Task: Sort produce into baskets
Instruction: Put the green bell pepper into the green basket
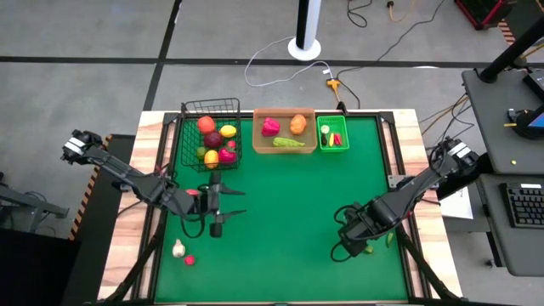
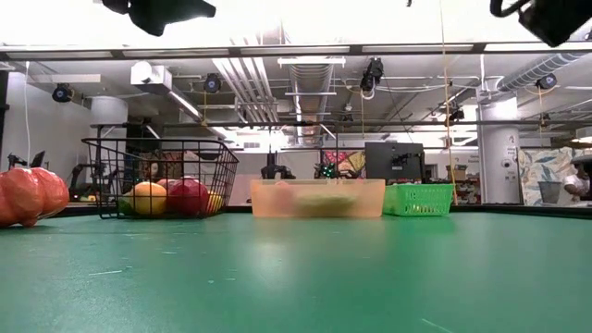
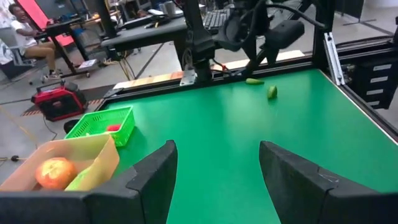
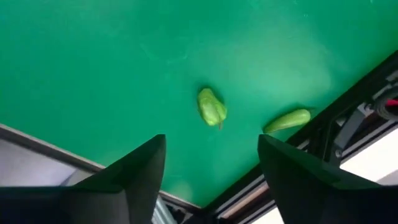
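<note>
Now my right gripper [image 4: 211,177] hangs open over the table's [image 1: 280,229] near right corner, lined up on two green bits [image 4: 212,106] by that edge, likely the next pick. Left gripper [image 3: 217,180] is open and empty mid-table, just in front of the mesh basket [image 1: 210,133]. Tray [image 1: 285,132] and green bin [image 1: 332,134] line the far edge, part filled. Two strays [image 1: 183,252] near the left front corner.

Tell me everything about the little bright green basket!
The green basket is a small bright plastic bin with slotted lattice walls and an open top. It stands upright at the table's far edge, right beside the tan tray. Inside lie a few tiny pieces, red and green. No gripper touches it.
</note>
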`<state>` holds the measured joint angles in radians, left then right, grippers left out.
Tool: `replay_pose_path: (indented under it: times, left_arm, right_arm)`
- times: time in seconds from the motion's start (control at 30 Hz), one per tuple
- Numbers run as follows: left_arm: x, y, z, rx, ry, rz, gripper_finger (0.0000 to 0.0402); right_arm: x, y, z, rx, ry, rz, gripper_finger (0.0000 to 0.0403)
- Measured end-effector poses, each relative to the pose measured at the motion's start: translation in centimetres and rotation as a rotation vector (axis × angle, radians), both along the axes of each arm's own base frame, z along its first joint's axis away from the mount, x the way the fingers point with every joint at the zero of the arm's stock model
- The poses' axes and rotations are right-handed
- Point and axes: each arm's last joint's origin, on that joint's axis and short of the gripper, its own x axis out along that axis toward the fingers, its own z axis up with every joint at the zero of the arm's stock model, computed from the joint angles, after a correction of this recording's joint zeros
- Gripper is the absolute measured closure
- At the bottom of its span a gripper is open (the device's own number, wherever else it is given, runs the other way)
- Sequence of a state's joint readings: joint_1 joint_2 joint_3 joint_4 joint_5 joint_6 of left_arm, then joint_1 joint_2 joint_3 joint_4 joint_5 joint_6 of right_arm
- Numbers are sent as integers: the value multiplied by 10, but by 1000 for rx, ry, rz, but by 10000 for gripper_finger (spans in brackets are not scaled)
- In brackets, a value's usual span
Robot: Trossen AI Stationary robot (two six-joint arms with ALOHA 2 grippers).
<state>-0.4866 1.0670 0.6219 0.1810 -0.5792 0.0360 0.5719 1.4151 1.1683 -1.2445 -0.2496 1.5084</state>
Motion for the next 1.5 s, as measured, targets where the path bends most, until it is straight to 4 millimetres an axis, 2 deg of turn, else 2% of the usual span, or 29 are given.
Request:
replay_pose_path:
  times: [0.13,0.27,0.53,0.97,1.23,1.33,1.5]
  left_arm:
    - [1,-1,0,3,1,1,192]
    - [1,0,0,10,4,4,192]
    - [1,0,0,10,4,5,192]
    - [1,0,0,-6,-2,9,192]
    - [1,0,0,-13,-3,11,192]
    - [1,0,0,-17,-3,12,192]
    - [1,0,0,-17,-4,12,192]
  right_arm:
    - [-3,8,-18,66,-28,66,123]
    - [-8,13,-36,88,-36,78,113]
    - [-22,15,-69,98,-12,47,130]
    - [-32,9,-94,90,-13,42,157]
    - [-29,11,-109,66,13,80,195]
    - [-25,15,-115,84,23,110,219]
    - [-20,18,-112,97,18,121,270]
